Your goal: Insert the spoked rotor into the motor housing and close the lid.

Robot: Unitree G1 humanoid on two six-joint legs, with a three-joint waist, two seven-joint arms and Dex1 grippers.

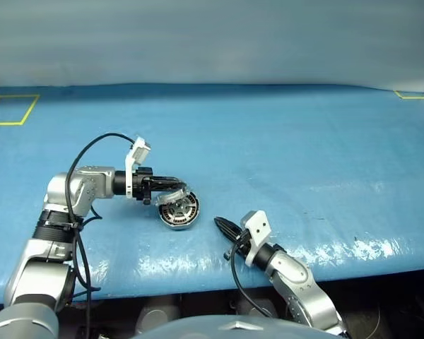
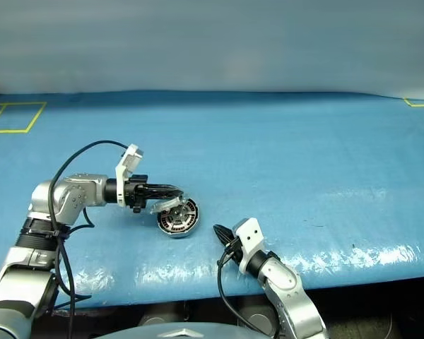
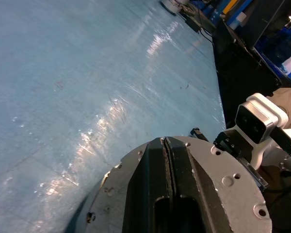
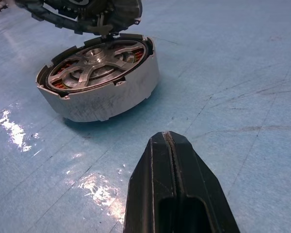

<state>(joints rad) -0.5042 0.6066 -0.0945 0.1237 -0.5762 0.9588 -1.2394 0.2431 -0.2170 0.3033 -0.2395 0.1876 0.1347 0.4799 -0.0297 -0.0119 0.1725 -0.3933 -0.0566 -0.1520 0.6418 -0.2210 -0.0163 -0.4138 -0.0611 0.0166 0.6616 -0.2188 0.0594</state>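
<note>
Your left claw, fingers pressed together and empty, rests on the half-raised lid over the motor housing, spoked rotor seated inside; your right claw, likewise closed and empty, sits nearer, to its right.

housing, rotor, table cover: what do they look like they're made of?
Motor housing: looks like metal, matte light-grey wall with fine scuffs.
Spoked rotor, seated inside it: likely machined metal, satin silver spokes and a brighter hub; copper-coloured windings show between the spokes.
Table cover: probably a blue plastic or coated sheet, glossy, with glare patches and fine scratches.
</note>
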